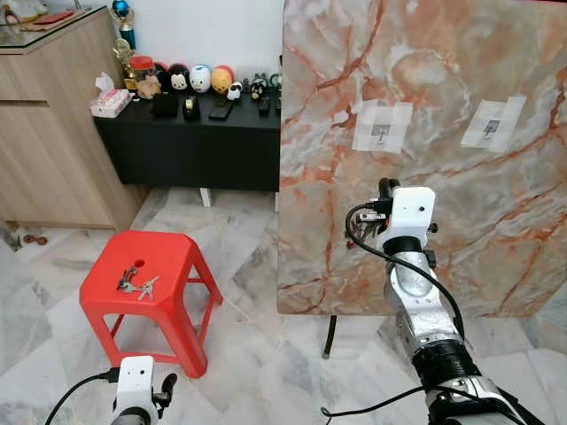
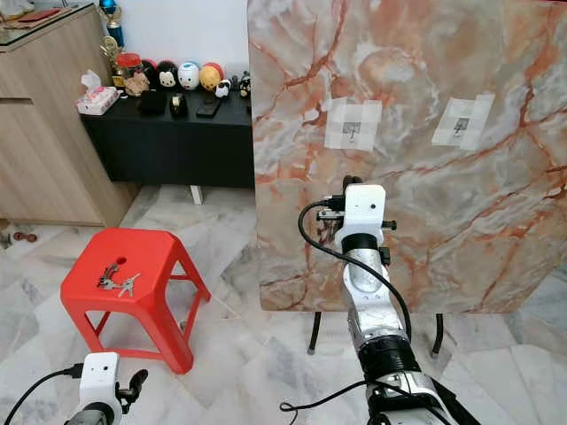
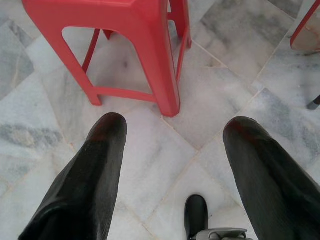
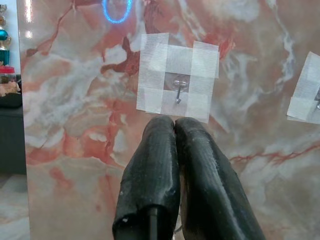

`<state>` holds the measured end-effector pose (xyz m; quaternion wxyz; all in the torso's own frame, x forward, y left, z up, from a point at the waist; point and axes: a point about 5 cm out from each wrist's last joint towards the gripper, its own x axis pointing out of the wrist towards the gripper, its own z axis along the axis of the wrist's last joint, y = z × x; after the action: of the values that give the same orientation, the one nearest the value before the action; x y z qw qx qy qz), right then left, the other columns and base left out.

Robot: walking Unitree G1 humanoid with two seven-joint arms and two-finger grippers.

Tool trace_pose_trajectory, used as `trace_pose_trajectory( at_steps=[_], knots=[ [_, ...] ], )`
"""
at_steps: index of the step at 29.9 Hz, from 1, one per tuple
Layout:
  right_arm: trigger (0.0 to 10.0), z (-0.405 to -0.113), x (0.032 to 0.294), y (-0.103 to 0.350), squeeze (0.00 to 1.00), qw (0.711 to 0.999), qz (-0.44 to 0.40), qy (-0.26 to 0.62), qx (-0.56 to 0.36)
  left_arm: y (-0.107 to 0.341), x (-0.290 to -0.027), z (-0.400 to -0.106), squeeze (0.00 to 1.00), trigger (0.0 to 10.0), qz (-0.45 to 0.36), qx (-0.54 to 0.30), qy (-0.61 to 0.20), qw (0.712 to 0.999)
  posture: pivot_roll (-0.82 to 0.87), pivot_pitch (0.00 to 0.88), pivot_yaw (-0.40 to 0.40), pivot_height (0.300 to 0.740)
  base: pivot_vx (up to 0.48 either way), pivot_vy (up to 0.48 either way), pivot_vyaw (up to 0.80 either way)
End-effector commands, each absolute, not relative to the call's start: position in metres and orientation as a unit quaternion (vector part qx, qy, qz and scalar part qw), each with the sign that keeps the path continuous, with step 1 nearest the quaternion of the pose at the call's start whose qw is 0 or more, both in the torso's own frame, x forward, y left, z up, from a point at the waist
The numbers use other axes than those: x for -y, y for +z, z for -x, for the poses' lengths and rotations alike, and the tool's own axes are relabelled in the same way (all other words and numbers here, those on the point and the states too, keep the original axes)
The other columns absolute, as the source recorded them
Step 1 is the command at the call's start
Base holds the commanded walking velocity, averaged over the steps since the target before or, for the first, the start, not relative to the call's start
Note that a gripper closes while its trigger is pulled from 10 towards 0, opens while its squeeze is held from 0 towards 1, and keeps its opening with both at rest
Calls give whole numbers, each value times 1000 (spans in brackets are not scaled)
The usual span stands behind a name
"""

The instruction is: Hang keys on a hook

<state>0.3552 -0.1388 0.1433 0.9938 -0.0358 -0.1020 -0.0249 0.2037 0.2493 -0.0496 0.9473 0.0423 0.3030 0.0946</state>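
Keys (image 1: pixel 137 285) lie on red stool (image 1: pixel 177 257) at lower left, nearer the left tool (image 3: pixel 170 165), gaping and empty; right tool (image 4: pixel 175 165), pressed closed on other keys, faces hook (image 4: pixel 178 91).

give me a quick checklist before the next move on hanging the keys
1. Keys located: ok, some lie on top of the red stool, not yet picked up.
2. Left gripper ready to grasp: ok, open, low by the stool's legs over the marble floor.
3. Right gripper free: not ok, shut with keys between its fingers, raised in front of the marble board.
4. Target hook free: ok, taped to the board, nothing hanging on it.
5. Second hook free: ok, nothing hanging on it.
6. Gripper lined up over keys: not ok, the left one sits below the stool top.
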Motion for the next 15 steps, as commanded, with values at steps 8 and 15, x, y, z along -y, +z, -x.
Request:
trace_pose_trajectory(
  at_steps=[8,15],
  knots=[
    [10000,-360,139,153,0,992,29,-29,118,-50,-252,-204,0,10000,-35,-310,101,945,157,0,-45,740,259,0,0],
    [10000,-360,138,154,0,992,28,-27,119,-50,-251,-204,0,10000,-32,-309,102,945,159,0,-49,740,273,0,0]
  ],
)
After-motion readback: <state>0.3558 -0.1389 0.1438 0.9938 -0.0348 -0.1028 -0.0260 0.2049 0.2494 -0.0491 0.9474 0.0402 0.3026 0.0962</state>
